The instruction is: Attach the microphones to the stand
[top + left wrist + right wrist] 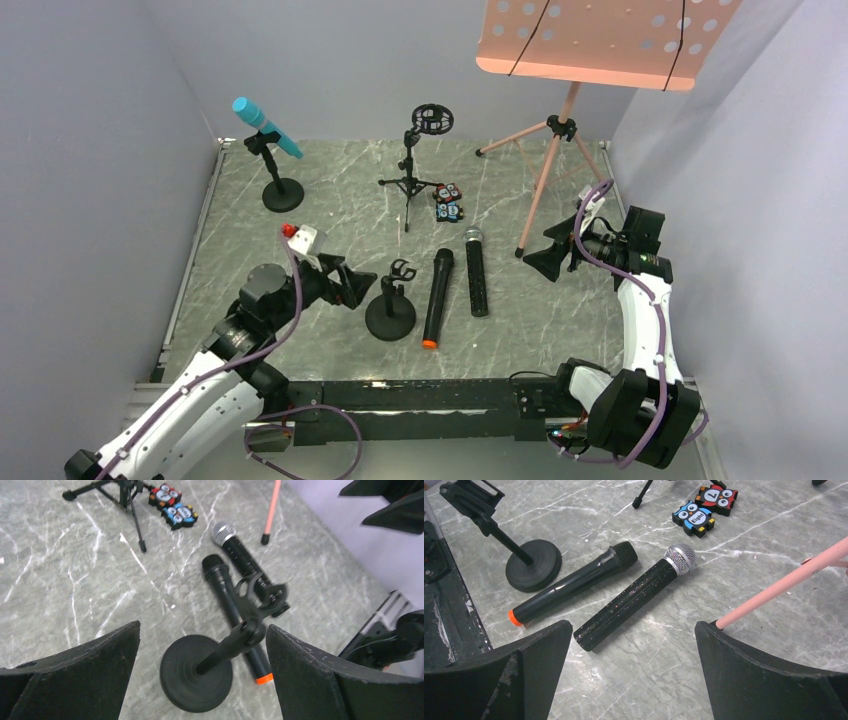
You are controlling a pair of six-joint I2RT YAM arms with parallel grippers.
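A light blue microphone sits clipped in a round-base stand at the back left. Two microphones lie side by side on the marble table: an all-black one with an orange end and a black one with a silver mesh head. Just left of them stands a short round-base stand with an empty clip. My left gripper is open, its fingers just left of that stand. My right gripper hangs open and empty to the right of the silver-headed microphone.
A black tripod stand with a ring mount stands at the back centre. Beside it lie two owl-shaped toys. A pink music stand rises at the back right, one leg close to my right gripper.
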